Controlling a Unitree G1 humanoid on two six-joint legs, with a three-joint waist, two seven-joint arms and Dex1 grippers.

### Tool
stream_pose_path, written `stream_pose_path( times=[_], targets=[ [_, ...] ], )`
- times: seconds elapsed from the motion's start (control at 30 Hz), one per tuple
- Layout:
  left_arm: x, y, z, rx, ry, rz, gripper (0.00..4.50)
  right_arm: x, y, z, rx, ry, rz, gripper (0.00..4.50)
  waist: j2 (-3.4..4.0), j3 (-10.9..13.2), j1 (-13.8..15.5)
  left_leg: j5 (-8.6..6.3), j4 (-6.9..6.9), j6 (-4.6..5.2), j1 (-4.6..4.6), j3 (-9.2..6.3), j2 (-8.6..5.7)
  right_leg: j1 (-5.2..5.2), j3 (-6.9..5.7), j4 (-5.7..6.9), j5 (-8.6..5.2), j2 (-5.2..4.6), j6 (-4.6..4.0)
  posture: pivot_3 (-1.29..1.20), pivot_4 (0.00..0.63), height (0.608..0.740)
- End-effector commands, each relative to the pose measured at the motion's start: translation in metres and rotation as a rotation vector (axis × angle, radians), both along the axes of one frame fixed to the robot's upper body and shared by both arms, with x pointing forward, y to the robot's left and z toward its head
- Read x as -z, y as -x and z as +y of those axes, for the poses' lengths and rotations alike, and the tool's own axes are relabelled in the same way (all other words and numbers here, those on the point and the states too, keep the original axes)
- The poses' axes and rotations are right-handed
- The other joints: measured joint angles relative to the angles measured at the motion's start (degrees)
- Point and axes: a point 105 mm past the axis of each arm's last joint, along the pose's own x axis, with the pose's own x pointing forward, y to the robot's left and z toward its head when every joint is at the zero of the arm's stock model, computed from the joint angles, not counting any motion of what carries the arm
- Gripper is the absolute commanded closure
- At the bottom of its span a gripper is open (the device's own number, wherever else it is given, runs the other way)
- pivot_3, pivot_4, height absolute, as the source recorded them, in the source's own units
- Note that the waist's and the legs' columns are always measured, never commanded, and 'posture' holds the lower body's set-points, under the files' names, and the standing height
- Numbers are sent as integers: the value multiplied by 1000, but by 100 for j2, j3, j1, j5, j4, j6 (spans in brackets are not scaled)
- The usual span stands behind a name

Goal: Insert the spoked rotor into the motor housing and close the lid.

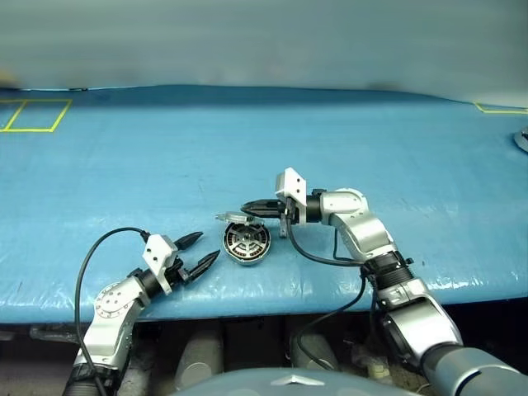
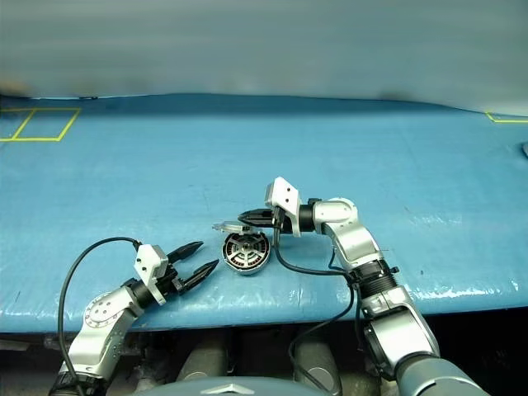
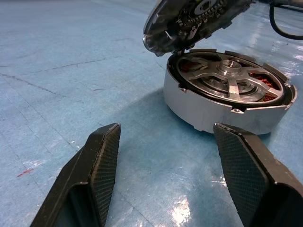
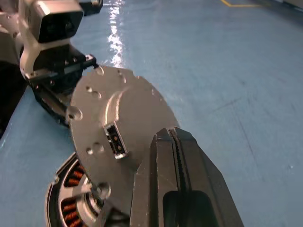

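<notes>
Rotor [image 3: 227, 78] already seated in housing [image 1: 246, 244], spokes and hub showing, copper windings around. Lid [image 4: 118, 142] not yet down: tilted up over far-left edge of housing, held there by right gripper, outer face toward right wrist camera. Right gripper [image 1: 257, 208] fingers pressed together, tips pinching lid's edge. Left gripper [image 1: 198, 252] fingers spread, holding nothing, just left of housing, pointing at it. Left to do: lay lid flat and close. Housing sits near counter [image 1: 346, 132] front edge; plenty of bare blue counter far and both sides.
</notes>
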Motion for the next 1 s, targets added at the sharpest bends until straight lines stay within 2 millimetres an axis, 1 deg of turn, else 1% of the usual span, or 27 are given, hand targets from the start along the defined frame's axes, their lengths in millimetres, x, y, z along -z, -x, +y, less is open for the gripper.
stream_pose_path(
  times=[0.03,0.13,0.33,0.4,0.5,0.6,0.67,0.7,0.73,0.77,0.87,0.93,1.0],
  targets=[
    [-7,-3,12,-20,-20,-28,1182,1,11,2,-32,41,-72,4467,0,0,-8,0,0,0,0,1,1,-1,1,0,0,0,0,0,150,740],
    [-7,-4,16,-27,-27,-26,1182,8,15,0,-8,61,-78,4467,0,0,-8,0,-1,0,-1,2,1,-3,1,1,-1,1,-1,0,150,740],
    [-7,-4,20,-35,-24,-22,1182,26,15,-6,88,89,-66,4467,-1,0,5,0,4,0,2,3,1,5,1,-1,-1,0,0,0,150,740],
    [-6,-4,19,-34,-22,-21,1182,26,14,-8,124,72,-71,4467,-1,-1,6,0,4,0,4,2,1,6,1,-1,-1,0,0,0,150,740],
    [-5,-2,15,-28,-16,-18,1182,14,10,-13,196,2,-74,4467,-1,-1,8,0,5,-1,4,2,2,7,1,-1,-1,0,0,0,150,740],
    [-5,-1,8,-17,4,-17,1182,-15,5,-17,292,-168,-93,4467,0,0,10,0,6,-1,-1,2,2,3,2,-1,-1,-2,0,0,150,740],
    [-5,-1,5,-12,12,-19,1182,-27,5,-18,328,-234,-123,4467,0,1,4,-1,4,-1,-5,2,2,-2,1,-2,-1,-1,0,0,150,740],
    [-5,-2,4,-10,13,-19,1182,-31,9,-15,327,-259,-130,4467,0,0,5,-1,2,-1,-5,2,2,-3,2,-1,-1,-1,0,0,150,740],
    [-5,-2,3,-9,13,-20,1182,-33,11,-14,325,-275,-132,4077,-1,0,5,0,2,-1,-5,2,2,-3,1,-1,-1,-1,0,0,150,740],
    [-5,-3,3,-6,12,-20,1182,-36,15,-9,320,-294,-139,3853,-2,0,6,0,1,-1,-4,1,3,-2,0,-1,-1,0,0,0,150,740],
    [-5,-5,3,2,4,-20,1182,-42,23,0,312,-334,-142,2866,-1,0,7,-1,-1,-1,-4,-1,4,-2,-1,-1,-2,1,-2,0,150,740],
    [-6,-6,3,7,1,-20,1182,-41,27,6,299,-337,-128,2216,-1,0,7,-1,3,-1,-4,1,4,-1,1,-2,-2,1,-1,0,150,740],
    [-6,-7,3,12,-1,-21,1182,-31,31,13,281,-317,-97,1550,-2,0,6,0,5,-1,-3,2,4,0,2,-2,-2,0,-1,0,150,740]
  ],
)
